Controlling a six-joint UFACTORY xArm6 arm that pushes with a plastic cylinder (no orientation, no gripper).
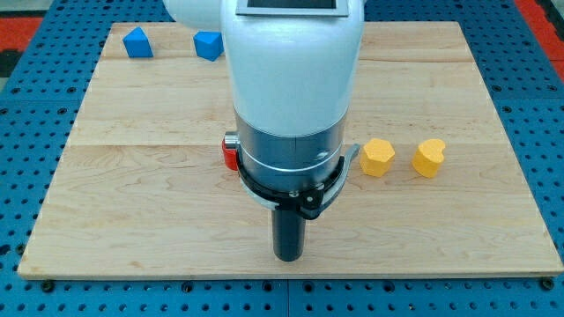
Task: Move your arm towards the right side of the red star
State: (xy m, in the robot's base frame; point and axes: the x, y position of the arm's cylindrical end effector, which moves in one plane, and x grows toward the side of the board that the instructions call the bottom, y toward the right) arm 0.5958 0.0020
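A red block (230, 151), probably the red star, shows only as a small edge at the left of the arm's white and silver body, which hides most of it. My tip (288, 258) is at the end of the dark rod, near the view's bottom, below and to the right of the red block's visible edge. The tip touches no block.
Two blue blocks (137, 42) (208, 44) sit near the board's top left. A yellow hexagon block (377, 158) and a yellow heart block (429, 158) sit right of the arm. The wooden board (458, 97) lies on a blue pegboard.
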